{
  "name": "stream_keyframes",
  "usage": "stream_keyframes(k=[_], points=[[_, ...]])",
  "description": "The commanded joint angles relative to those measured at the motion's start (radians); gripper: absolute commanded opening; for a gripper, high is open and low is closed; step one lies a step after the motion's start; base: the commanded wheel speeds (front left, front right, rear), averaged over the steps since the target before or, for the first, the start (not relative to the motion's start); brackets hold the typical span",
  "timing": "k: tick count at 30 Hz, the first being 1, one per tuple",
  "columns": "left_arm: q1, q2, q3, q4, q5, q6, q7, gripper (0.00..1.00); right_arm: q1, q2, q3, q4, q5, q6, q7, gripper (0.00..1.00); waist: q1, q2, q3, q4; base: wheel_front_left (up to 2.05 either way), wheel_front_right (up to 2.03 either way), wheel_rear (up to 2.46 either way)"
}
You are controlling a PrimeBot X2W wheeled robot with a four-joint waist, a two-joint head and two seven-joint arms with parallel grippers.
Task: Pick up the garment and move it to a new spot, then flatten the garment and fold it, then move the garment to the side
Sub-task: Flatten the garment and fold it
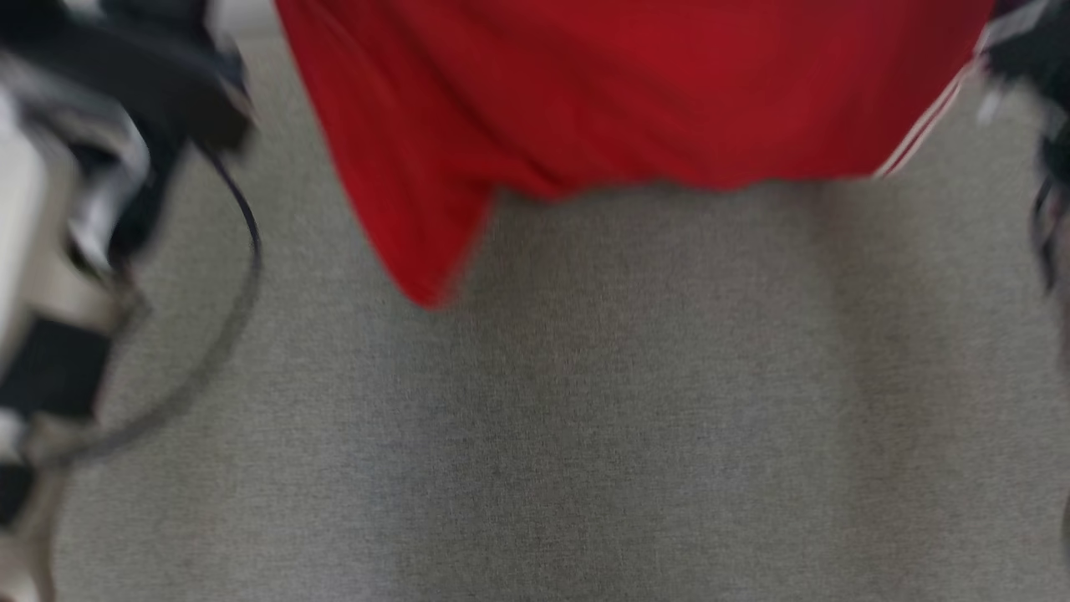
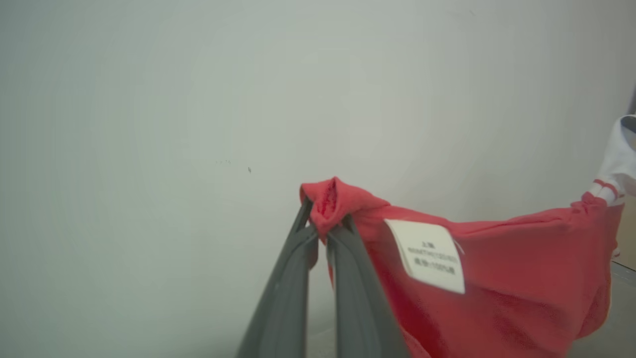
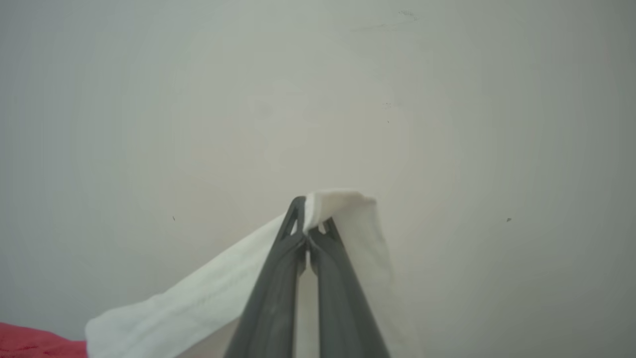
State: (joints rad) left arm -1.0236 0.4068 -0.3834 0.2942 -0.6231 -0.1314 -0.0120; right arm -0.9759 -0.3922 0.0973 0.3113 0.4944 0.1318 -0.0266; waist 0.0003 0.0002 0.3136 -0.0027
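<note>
While the red garment [image 1: 635,92] hangs spread above the grey surface [image 1: 585,418], its long axis runs crosswise from one arm to the other, and that line is what the next move turns on. The left gripper [image 2: 325,219] is clamped narrow on a bunched red corner, with a white label [image 2: 430,256] showing just beside the pinch. The right gripper [image 3: 310,215] is pressed tight on a white band [image 3: 223,293] at the opposite end of the cloth, so each arm holds its own end and neither is nearer to the middle. From the head view the cloth crosses the far part of the grey surface, its lower edge sagging between the two holds, and a loose red flap [image 1: 426,276] drops lower toward the left-hand side. Whether that flap touches the grey surface cannot be told, as the view is blurred. Judging by this, the garment is lifted and on its way to a new spot, with flattening and folding not yet done. Laying it down should call for both arms to descend together, kept well apart along that crosswise line, so the cloth meets the grey surface stretched rather than bunched.
</note>
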Motion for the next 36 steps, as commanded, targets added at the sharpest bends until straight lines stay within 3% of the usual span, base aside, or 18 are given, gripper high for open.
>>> stream_keyframes(k=[1, 8, 17, 24, 36], points=[[-0.044, 0.006, 0.005, 0.017, -0.013, 0.003, 0.008, 0.0, -0.044, -0.006, 0.007, 0.009, 0.002, -0.002, 0.009, 0.0, -0.0003, -0.0002, 0.156, -0.012, 0.0, 0.0, 0.0], [-0.502, -0.002, 0.003, 0.249, -0.101, 0.003, 0.064, 0.0, -0.55, 0.006, 0.041, 0.195, 0.0, -0.002, 0.075, 0.0, -0.0003, -0.0002, 0.3, -0.03, 0.0, 0.0, 0.0], [-0.839, -0.028, -0.033, 0.492, -0.129, 0.003, 0.028, 0.0, -0.945, 0.041, 0.1, 0.498, -0.081, -0.002, 0.017, 0.0, -0.0003, -0.0002, 0.363, -0.04, 0.0, 0.0, 0.0], [-0.955, -0.04, -0.077, 0.582, -0.164, 0.003, -0.002, 0.0, -1.085, 0.056, 0.143, 0.612, -0.108, -0.002, -0.032, 0.0, -0.0003, -0.0002, 0.373, -0.044, 0.0, 0.0, 0.0], [-0.958, -0.045, -0.158, 0.632, -0.239, 0.003, -0.067, 0.0, -1.115, 0.061, 0.213, 0.689, -0.064, -0.002, -0.081, 0.0, -0.0003, -0.0002, 0.377, -0.035, 0.0, 0.0, 0.0]])
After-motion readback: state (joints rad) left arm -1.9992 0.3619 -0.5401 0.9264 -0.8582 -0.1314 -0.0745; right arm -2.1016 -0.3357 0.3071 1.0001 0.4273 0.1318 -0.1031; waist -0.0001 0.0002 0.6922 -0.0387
